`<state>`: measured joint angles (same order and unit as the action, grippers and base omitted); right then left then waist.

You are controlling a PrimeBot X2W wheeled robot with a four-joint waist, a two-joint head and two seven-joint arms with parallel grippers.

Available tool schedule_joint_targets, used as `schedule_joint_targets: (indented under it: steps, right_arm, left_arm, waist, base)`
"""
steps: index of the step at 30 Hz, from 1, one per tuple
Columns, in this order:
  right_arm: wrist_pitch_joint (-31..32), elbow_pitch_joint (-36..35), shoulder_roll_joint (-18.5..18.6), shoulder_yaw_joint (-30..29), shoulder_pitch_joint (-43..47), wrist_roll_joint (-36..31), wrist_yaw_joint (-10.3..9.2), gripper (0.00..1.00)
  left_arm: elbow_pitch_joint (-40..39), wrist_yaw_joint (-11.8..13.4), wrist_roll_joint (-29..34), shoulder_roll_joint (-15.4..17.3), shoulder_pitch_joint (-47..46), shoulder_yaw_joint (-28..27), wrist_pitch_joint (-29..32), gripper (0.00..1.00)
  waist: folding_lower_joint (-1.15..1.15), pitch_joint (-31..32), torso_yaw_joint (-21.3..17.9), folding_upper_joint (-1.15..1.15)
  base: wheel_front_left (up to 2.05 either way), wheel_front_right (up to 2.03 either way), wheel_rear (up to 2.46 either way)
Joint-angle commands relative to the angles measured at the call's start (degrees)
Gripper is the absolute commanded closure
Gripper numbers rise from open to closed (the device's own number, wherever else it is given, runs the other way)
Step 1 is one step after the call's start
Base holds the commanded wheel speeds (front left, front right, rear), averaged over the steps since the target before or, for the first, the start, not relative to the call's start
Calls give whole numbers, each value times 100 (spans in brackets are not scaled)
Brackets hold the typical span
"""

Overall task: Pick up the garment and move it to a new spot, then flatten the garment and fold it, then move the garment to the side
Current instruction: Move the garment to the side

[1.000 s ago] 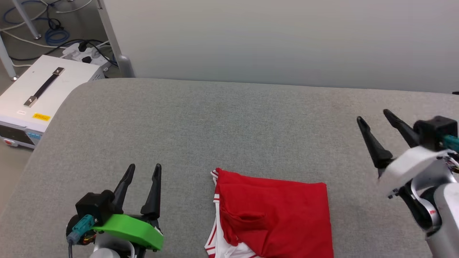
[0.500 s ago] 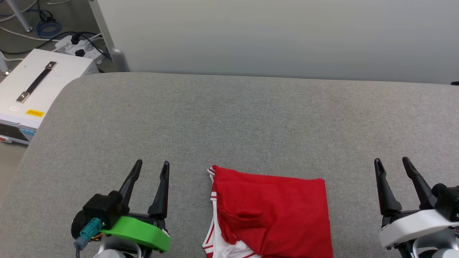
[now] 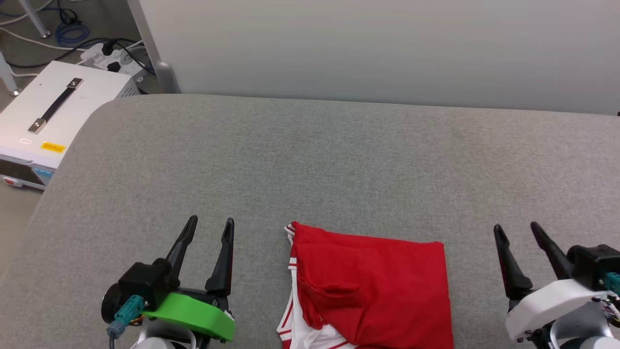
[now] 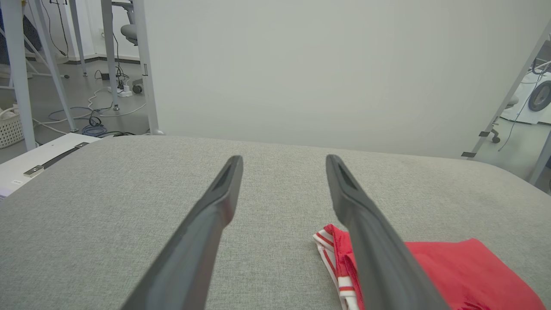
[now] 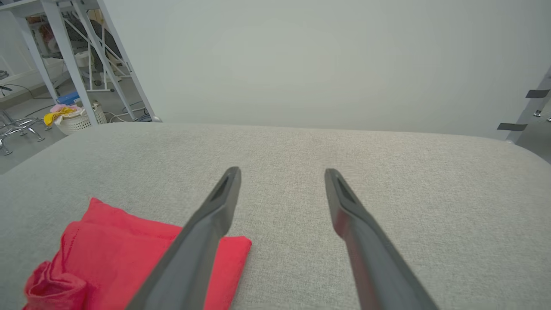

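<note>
The garment (image 3: 373, 288), a red jersey with red-and-white striped trim and a bit of white along its left edge, lies folded into a rough rectangle on the grey padded table (image 3: 310, 160) at the near middle. My left gripper (image 3: 211, 224) stands open to the garment's left, apart from it, with nothing between its fingers. My right gripper (image 3: 515, 229) is open to the garment's right, also apart and empty. The left wrist view has the garment (image 4: 456, 271) at lower right; the right wrist view has the garment (image 5: 116, 258) at lower left.
A white box with a black handle (image 3: 53, 116) stands beyond the table's left edge, with cables and a power strip (image 3: 109, 55) behind it. A pale panel (image 3: 387, 48) rises behind the table's far edge. A laundry basket (image 5: 77, 118) sits on the floor.
My right gripper has come down and back from a raised spot at the far right to the near right, level with the left. The camera has shifted slightly. The garment lies as before.
</note>
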<state>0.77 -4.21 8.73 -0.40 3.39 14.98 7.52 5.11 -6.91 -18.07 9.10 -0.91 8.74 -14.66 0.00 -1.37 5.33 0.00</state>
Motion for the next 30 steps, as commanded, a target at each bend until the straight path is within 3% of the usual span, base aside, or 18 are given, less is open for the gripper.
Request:
schedule_joint_targets:
  steps: [1,6,12,19,25,26,27,28,30]
  right_arm:
    - [266,-31,18,74,42,21,-3,0]
    - [1510,-92,1,310,25,217,-3,0]
    - [3083,104,-282,227,-7,294,-3,0]
    - [3857,430,-516,74,-170,377,-3,0]
    - [4163,782,-560,338,-225,433,-3,0]
    - [4200,842,-562,402,-226,437,-3,22]
    - [4221,884,-563,448,-228,441,-3,56]
    - [4221,921,-563,495,-235,446,-3,100]
    - [4138,937,-544,551,-269,440,-3,100]
  left_arm:
    - [12,-41,56,-26,38,7,-33,0]
    - [27,-51,67,-37,-51,51,-34,0]
    - [66,-56,62,-47,-181,151,-34,0]
    - [87,-57,27,-39,-369,233,-34,0]
    - [111,-57,18,-33,-449,221,-34,0]
    - [119,-58,20,-34,-456,217,-34,0]
    - [125,-58,19,-32,-460,215,-34,0]
    - [134,-58,17,-28,-464,213,-34,0]
    - [150,-58,10,-18,-468,206,-34,0]
  waist:
    - [0,-49,48,0]
    - [0,-237,178,0]
    - [0,-499,377,0]
    - [0,-763,573,0]
    - [0,-842,635,0]
    - [0,-843,637,0]
    - [0,-841,636,0]
    - [0,-834,632,0]
    - [0,-811,611,0]
  base:
    - [0,0,0]
    - [0,0,0]
    - [0,0,0]
    - [0,0,0]
    - [0,0,0]
    - [0,0,0]
    - [0,0,0]
    - [0,0,0]
    - [0,0,0]
